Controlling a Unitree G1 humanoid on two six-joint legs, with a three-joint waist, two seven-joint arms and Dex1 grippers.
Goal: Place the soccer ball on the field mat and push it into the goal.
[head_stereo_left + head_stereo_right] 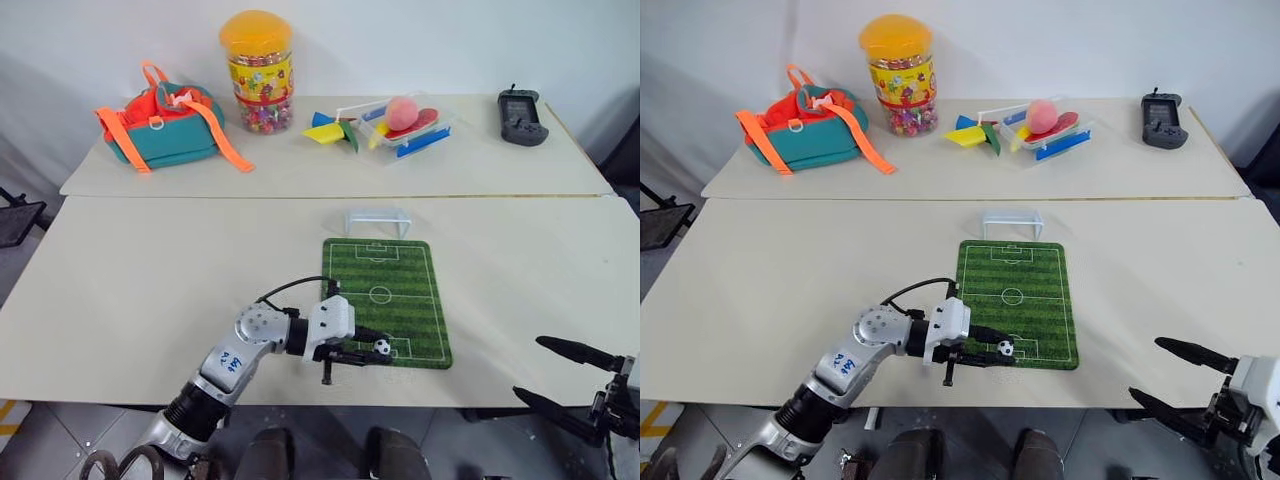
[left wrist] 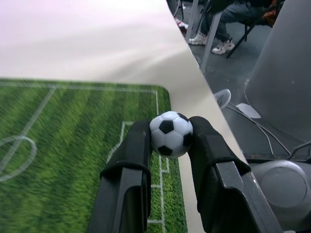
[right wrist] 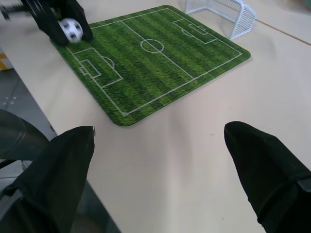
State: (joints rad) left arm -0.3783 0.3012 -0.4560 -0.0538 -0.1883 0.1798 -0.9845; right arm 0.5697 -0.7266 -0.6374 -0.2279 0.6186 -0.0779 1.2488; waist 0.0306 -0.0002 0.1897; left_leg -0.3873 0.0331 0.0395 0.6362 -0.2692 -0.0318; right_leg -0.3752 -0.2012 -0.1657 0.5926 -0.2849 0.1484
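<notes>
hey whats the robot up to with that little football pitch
The left gripper has the soccer ball pinched between its fingers, over the near end of the field mat. The ball is not yet set down. The goal stands just past the mat's far end. The right gripper is open, off to the side at the table's near edge.

seated person (image 2: 233, 14): cut off at frame top | right gripper (image 1: 560, 380) body: cut by frame corner
</notes>
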